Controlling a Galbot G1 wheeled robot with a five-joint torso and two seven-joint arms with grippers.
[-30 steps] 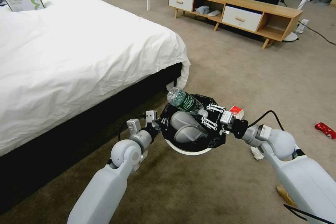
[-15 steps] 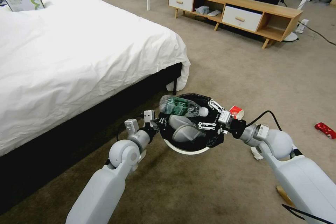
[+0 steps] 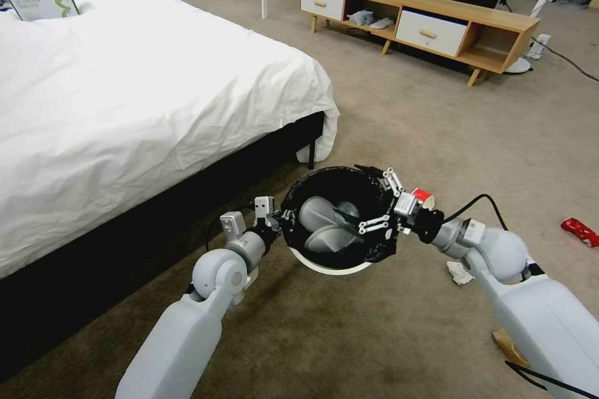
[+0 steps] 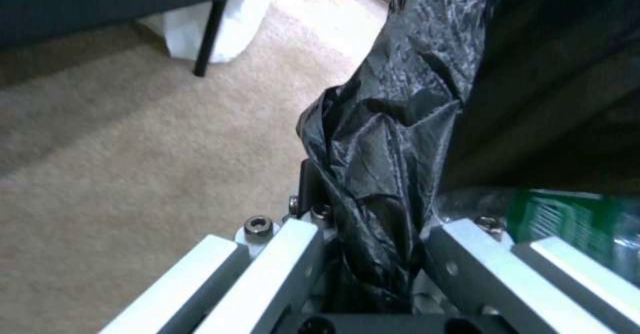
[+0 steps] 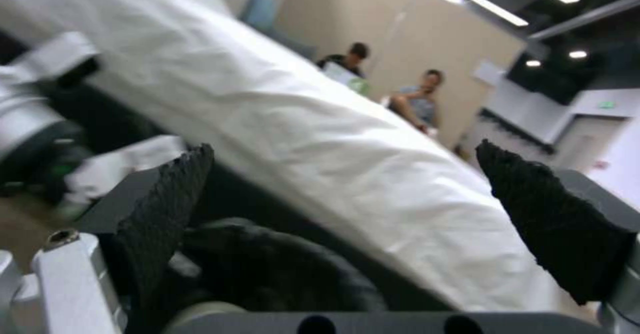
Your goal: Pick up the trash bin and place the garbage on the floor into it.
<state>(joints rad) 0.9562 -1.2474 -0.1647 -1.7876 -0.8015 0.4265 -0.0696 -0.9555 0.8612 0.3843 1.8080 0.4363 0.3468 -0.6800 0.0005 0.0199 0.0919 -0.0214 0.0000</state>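
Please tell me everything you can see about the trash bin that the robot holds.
The trash bin is small, round and white, apparently plastic, lined with a crinkled black bag folded over its rim. It hangs above the carpet beside the bed corner, upright, its mouth open upward. The left pincer is shut on the near rim, bag included. The right pincer is open over the opposite rim. Inside lies a green-labelled bottle among grey-white objects.
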